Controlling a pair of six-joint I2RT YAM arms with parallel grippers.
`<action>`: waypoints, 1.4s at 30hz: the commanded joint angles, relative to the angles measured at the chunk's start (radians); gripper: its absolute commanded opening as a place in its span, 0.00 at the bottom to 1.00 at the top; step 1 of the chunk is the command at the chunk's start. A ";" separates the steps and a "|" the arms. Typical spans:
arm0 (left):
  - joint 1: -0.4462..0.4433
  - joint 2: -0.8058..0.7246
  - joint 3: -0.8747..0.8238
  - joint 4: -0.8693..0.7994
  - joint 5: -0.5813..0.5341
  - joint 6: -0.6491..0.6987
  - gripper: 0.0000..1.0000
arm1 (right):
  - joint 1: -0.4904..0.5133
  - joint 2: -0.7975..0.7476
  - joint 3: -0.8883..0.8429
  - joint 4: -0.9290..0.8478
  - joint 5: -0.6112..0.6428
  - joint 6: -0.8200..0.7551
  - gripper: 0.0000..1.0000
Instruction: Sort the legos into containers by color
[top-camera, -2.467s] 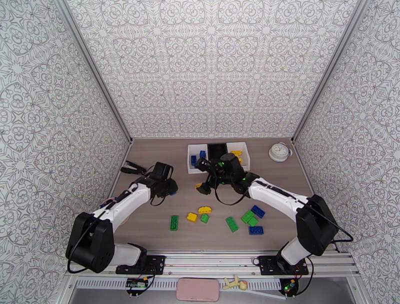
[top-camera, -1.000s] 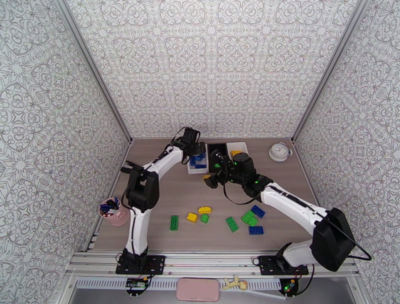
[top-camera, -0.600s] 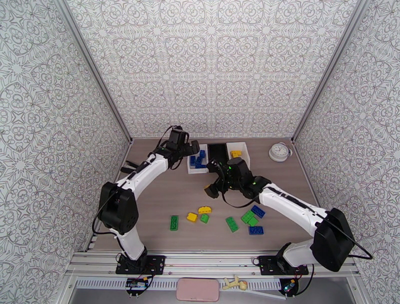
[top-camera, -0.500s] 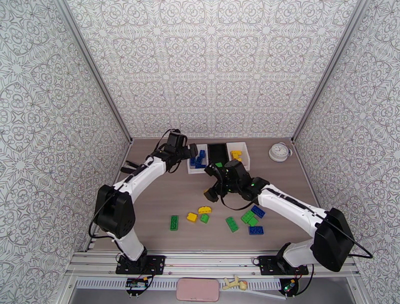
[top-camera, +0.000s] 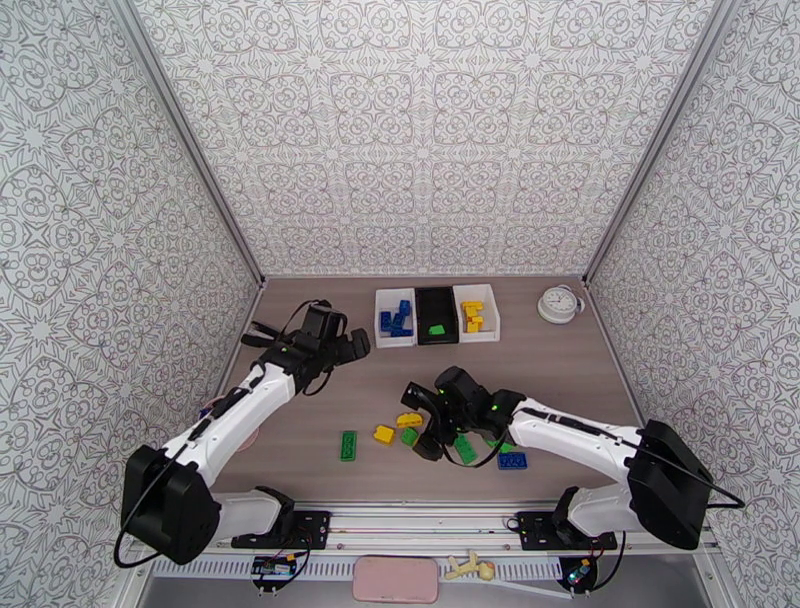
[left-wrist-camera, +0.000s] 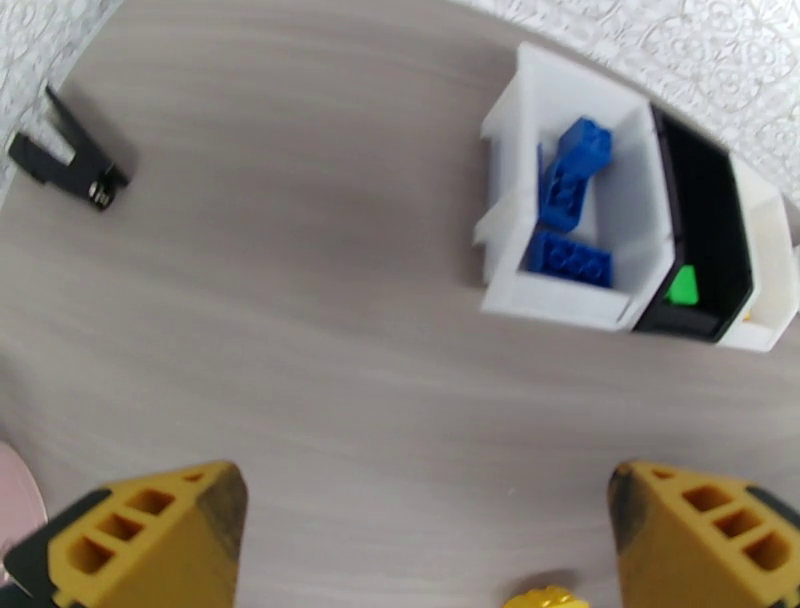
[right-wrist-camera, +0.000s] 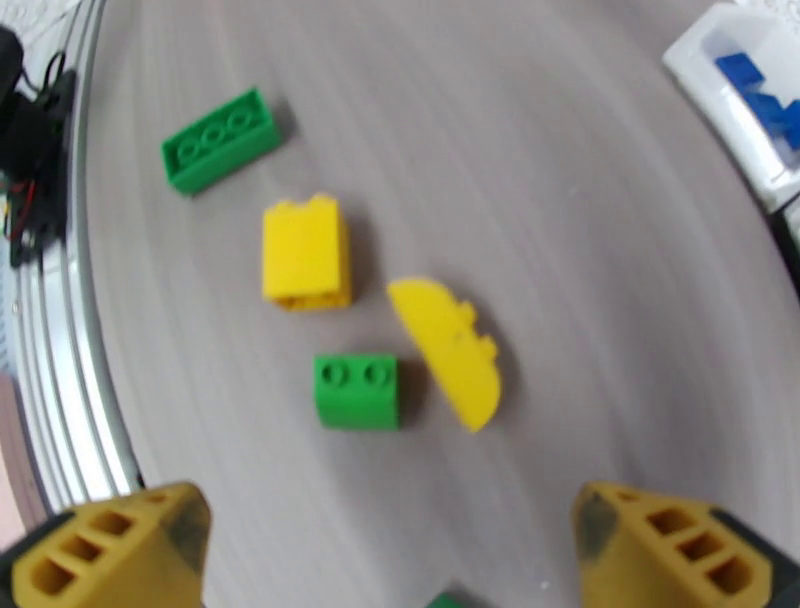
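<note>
Three containers stand side by side at the back: a white bin (top-camera: 395, 330) with blue legos (left-wrist-camera: 570, 255), a black bin (top-camera: 436, 305) with one green brick (left-wrist-camera: 684, 287), and a white bin (top-camera: 488, 318) with yellow bricks. Loose legos lie near the front: a green oblong (right-wrist-camera: 220, 138), a yellow block (right-wrist-camera: 305, 250), a yellow curved piece (right-wrist-camera: 445, 350), a small green brick (right-wrist-camera: 357, 390), more green (top-camera: 464, 448) and blue (top-camera: 512, 460). My right gripper (top-camera: 420, 423) hovers open over the yellow and green cluster. My left gripper (top-camera: 352, 345) is open and empty, left of the bins.
A round white clock (top-camera: 560, 303) sits at the back right. A black clip (left-wrist-camera: 65, 160) lies by the left wall. A pink cup's edge (left-wrist-camera: 12, 510) shows at the left. A metal rail (top-camera: 420, 520) runs along the table's near edge.
The left arm has drawn back from the blue bin toward the left middle of the table. The right arm has swung from the bins down over the loose bricks. Both grippers stay open.
</note>
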 joint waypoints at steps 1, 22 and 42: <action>0.019 -0.037 -0.049 -0.044 -0.019 -0.019 1.00 | 0.014 -0.014 -0.054 0.102 -0.042 -0.042 1.00; 0.068 -0.009 -0.044 -0.031 0.015 0.045 1.00 | 0.049 0.197 -0.138 0.449 -0.045 -0.125 0.99; 0.082 -0.025 -0.091 -0.006 0.021 0.041 1.00 | 0.049 0.338 -0.049 0.450 -0.016 -0.113 0.66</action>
